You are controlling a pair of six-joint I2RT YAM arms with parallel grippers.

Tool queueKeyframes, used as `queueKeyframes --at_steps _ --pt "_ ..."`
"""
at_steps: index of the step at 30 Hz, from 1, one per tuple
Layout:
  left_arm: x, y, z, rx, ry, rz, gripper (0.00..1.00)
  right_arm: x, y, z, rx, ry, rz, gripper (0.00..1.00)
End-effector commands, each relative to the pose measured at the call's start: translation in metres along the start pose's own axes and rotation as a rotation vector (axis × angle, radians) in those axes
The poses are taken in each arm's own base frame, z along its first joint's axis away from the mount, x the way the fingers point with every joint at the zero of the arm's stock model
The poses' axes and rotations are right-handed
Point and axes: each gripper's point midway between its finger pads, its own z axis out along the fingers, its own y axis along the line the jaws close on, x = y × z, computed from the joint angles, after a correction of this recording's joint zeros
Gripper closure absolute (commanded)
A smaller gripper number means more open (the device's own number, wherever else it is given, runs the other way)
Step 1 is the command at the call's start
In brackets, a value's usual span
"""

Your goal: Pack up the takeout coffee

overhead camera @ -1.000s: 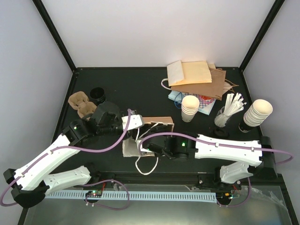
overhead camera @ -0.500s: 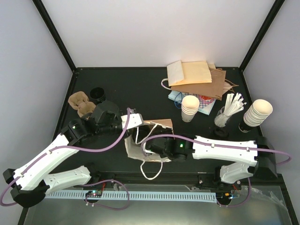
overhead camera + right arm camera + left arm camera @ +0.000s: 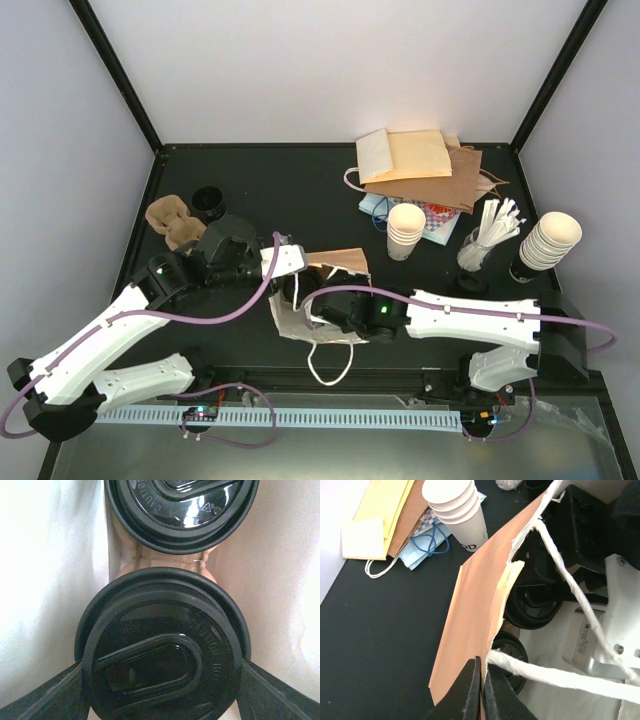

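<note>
The brown paper bag [image 3: 340, 262] stands upright in the middle of the table, mouth up. My left gripper [image 3: 482, 680] is shut on the edge of the bag's brown wall [image 3: 475, 605], beside the white cord handle [image 3: 545, 675], holding the mouth up. My right gripper [image 3: 322, 314] reaches into the bag. In the right wrist view the takeout coffee [image 3: 162, 650] shows its black lid, and a finger [image 3: 55, 697] is on each side of it. A second black-lidded cup [image 3: 180, 510] sits deeper inside. The left wrist view shows both lids [image 3: 512, 655] through the opening.
A stack of lidless cream cups [image 3: 405, 230] and a glass of wooden stirrers [image 3: 485, 240] stand at back right, with more stacked cups [image 3: 550, 240] beside them. Flat paper bags [image 3: 420, 165] lie at the back. Brown pulp trays [image 3: 172, 222] and black lids [image 3: 208, 202] sit at left.
My right arm has pushed down further into the bag to the cup. The bag's mouth has sagged and its loose handle loop has slid toward the near edge. The left gripper has held still.
</note>
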Motion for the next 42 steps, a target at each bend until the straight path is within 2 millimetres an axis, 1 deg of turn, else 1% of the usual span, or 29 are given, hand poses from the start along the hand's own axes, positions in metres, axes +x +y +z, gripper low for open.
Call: queueKeyframes --at_steps 1,2,3,5,6,8,10,12,13,15,16,17,18,20,21,22,24,26,29,30,31,32,35,38,42 --pt "-0.015 -0.008 -0.008 0.049 -0.062 -0.008 0.93 0.003 0.001 0.010 0.013 0.026 -0.002 0.24" --pt "-0.017 -0.009 -0.009 0.053 -0.069 -0.011 0.89 0.002 0.001 0.010 0.013 0.024 0.003 0.24" --pt "-0.019 -0.009 -0.011 0.055 -0.081 -0.019 0.81 0.002 0.001 0.010 0.014 0.023 0.007 0.24" --pt "-0.028 -0.009 -0.017 0.060 -0.118 -0.034 0.58 0.003 0.000 0.010 0.018 0.020 0.020 0.24" --pt "-0.034 -0.007 -0.022 0.054 -0.140 -0.052 0.49 0.002 0.000 0.010 0.021 0.017 0.024 0.24" --pt "-0.047 0.001 -0.035 0.018 -0.191 -0.104 0.33 0.004 0.003 0.010 0.024 0.017 0.028 0.24" --pt "-0.059 0.015 -0.048 -0.043 -0.226 -0.174 0.17 0.006 0.007 0.012 0.017 0.017 0.025 0.24" --pt "-0.068 0.030 -0.058 -0.103 -0.250 -0.244 0.04 0.007 0.015 0.014 0.015 0.012 0.018 0.24" --pt "-0.069 0.039 -0.061 -0.140 -0.249 -0.280 0.02 0.007 0.016 0.014 0.023 0.003 0.019 0.24" --pt "-0.069 0.058 -0.061 -0.195 -0.226 -0.371 0.01 0.008 0.018 0.014 0.035 -0.009 0.018 0.24" --pt "-0.064 0.067 -0.058 -0.207 -0.199 -0.430 0.01 0.008 0.018 0.013 0.042 -0.015 0.019 0.24" --pt "-0.058 0.082 -0.058 -0.234 -0.181 -0.507 0.01 0.009 0.019 0.013 0.047 -0.022 0.019 0.24" --pt "-0.054 0.091 -0.055 -0.223 -0.179 -0.573 0.01 0.008 0.019 0.012 0.049 -0.031 0.018 0.24" --pt "-0.045 0.104 -0.048 -0.184 -0.190 -0.686 0.01 0.006 0.020 0.012 0.060 -0.051 0.016 0.24" --pt "-0.039 0.109 -0.041 -0.164 -0.193 -0.740 0.01 0.006 0.023 0.012 0.055 -0.059 0.008 0.24" --pt "-0.029 0.113 -0.031 -0.149 -0.176 -0.778 0.01 0.005 0.025 0.011 0.051 -0.067 0.004 0.24" --pt "-0.017 0.116 -0.011 -0.103 -0.144 -0.810 0.01 0.003 0.024 0.010 0.060 -0.084 0.014 0.24" --pt "-0.011 0.114 0.012 -0.042 -0.117 -0.796 0.01 0.001 0.024 0.010 0.063 -0.092 0.020 0.24" --pt "-0.001 0.112 0.042 0.024 -0.075 -0.816 0.01 -0.001 0.029 0.011 0.059 -0.100 0.015 0.24" --pt "0.000 0.113 0.047 0.033 -0.067 -0.822 0.02 -0.002 0.029 0.011 0.063 -0.106 0.018 0.25" --pt "0.010 0.115 0.064 0.047 -0.026 -0.843 0.02 -0.003 0.029 0.011 0.067 -0.111 0.021 0.28" --pt "0.014 0.117 0.073 0.051 -0.006 -0.854 0.02 -0.004 0.031 0.011 0.062 -0.115 0.019 0.29" --pt "0.025 0.123 0.097 0.060 0.042 -0.889 0.04 -0.007 0.033 0.014 0.072 -0.122 0.035 0.29" --pt "0.032 0.127 0.117 0.087 0.077 -0.920 0.05 -0.011 0.038 0.013 0.063 -0.142 0.039 0.28" --pt "0.042 0.128 0.138 0.111 0.118 -0.936 0.07 -0.028 0.041 0.004 0.051 -0.200 0.067 0.28"
